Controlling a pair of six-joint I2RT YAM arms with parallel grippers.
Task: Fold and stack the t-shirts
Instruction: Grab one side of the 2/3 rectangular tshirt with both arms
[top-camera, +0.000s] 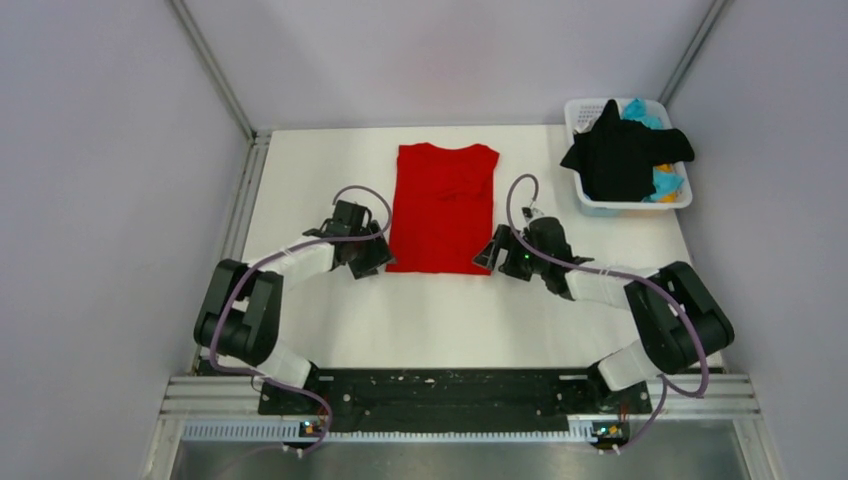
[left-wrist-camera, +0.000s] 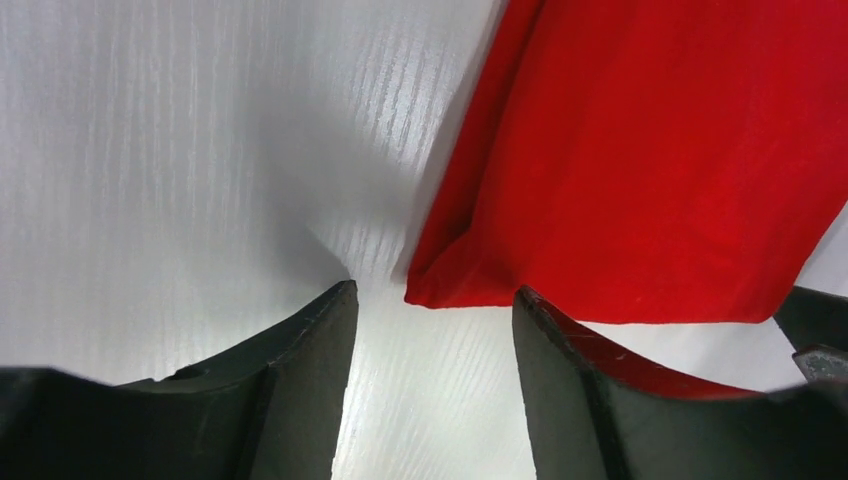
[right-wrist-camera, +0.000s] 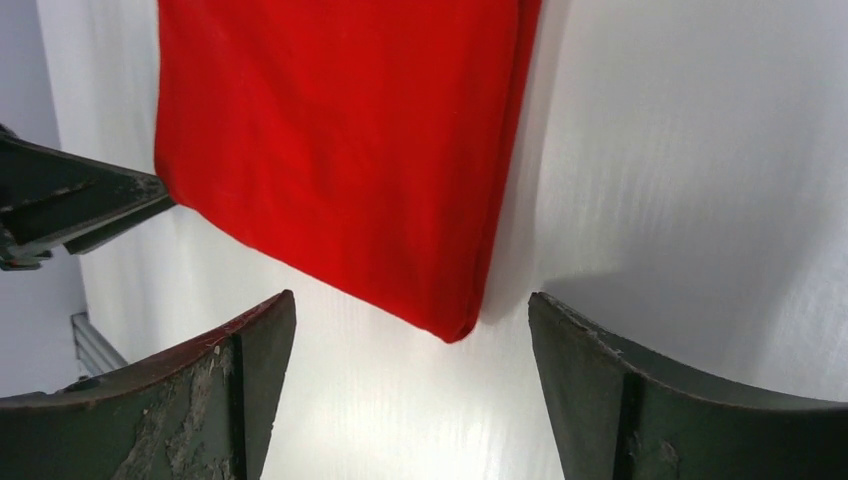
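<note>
The red t-shirt (top-camera: 443, 206) lies flat on the white table, folded lengthwise into a tall rectangle, sleeves tucked in. My left gripper (top-camera: 375, 262) is open and empty beside its near left corner, which shows in the left wrist view (left-wrist-camera: 640, 150). My right gripper (top-camera: 489, 256) is open and empty beside its near right corner, seen in the right wrist view (right-wrist-camera: 340, 150). A black t-shirt (top-camera: 622, 152) drapes over the basket at the back right, with cyan cloth (top-camera: 667, 184) and a bit of orange cloth under it.
The white plastic basket (top-camera: 582, 116) stands at the table's back right corner. Grey walls close in the left, back and right sides. The other gripper's dark fingers (right-wrist-camera: 70, 200) show at the left of the right wrist view.
</note>
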